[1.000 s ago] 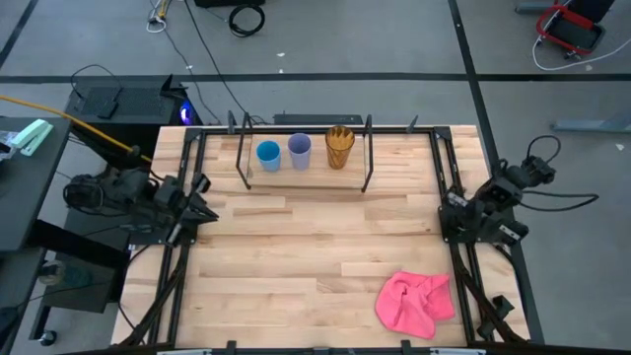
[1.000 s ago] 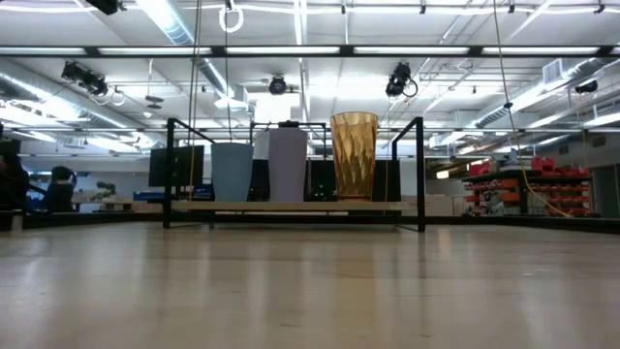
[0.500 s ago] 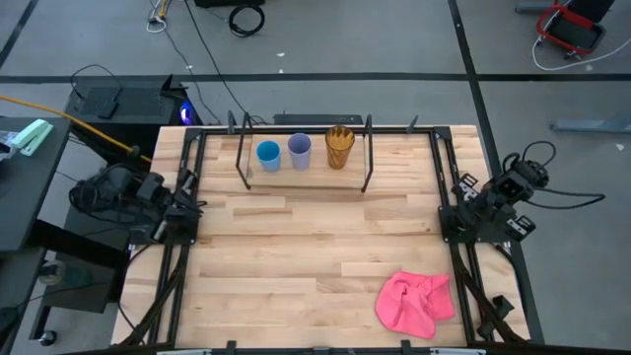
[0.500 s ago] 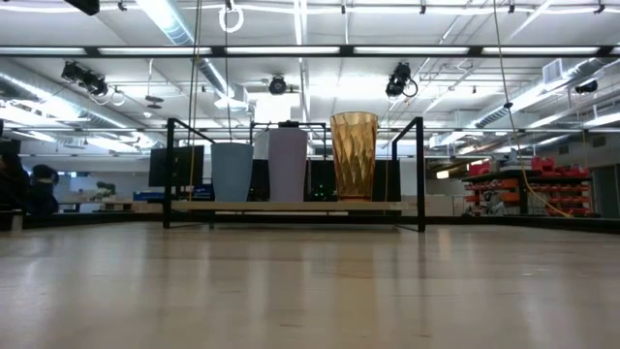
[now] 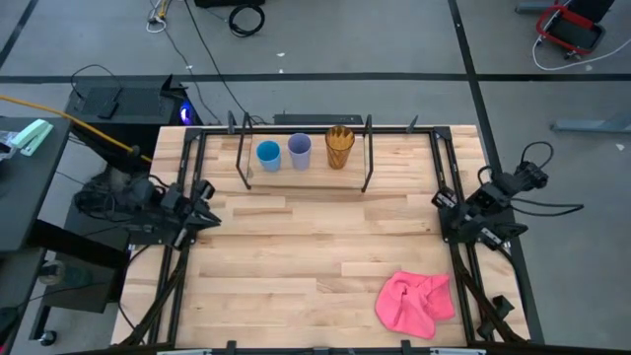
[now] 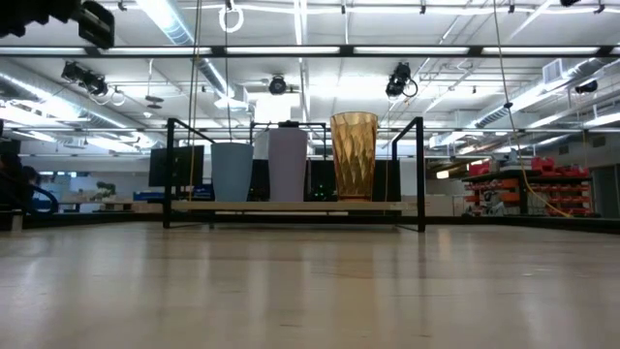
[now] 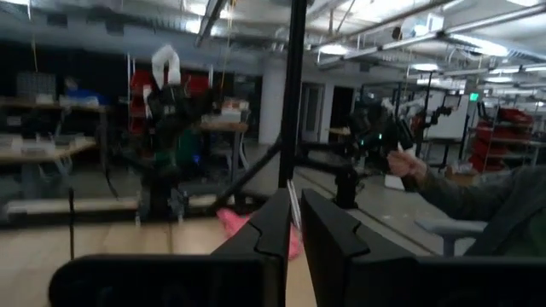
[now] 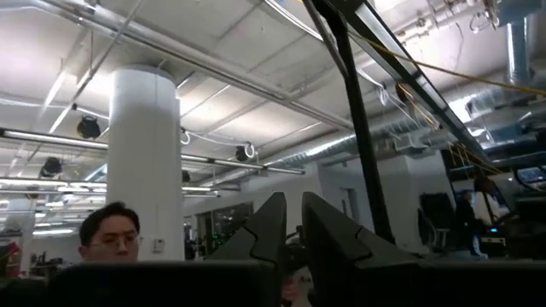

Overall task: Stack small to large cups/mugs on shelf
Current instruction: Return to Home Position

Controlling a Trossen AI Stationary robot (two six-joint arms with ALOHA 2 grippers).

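Shelf (image 5: 308,178) holds three: blue cup (image 5: 268,154), lavender cup (image 5: 299,150), amber cup (image 5: 340,146).

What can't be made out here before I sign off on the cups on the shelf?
High view: insides of the blue cup, lavender cup and amber cup, too small.
Low view: left gripper's fingers and right gripper, at the table's side edges, fall outside the frame.
Left wrist view: pink cloth partly behind that gripper's fingers; shelf outside the frame.

The high view looks straight down over the whole table (image 5: 315,247). The low view, level with the tabletop, faces the shelf (image 6: 291,206), which both share. Wrist views look closely past the left gripper (image 7: 295,209) and right gripper (image 8: 292,211) into the room.
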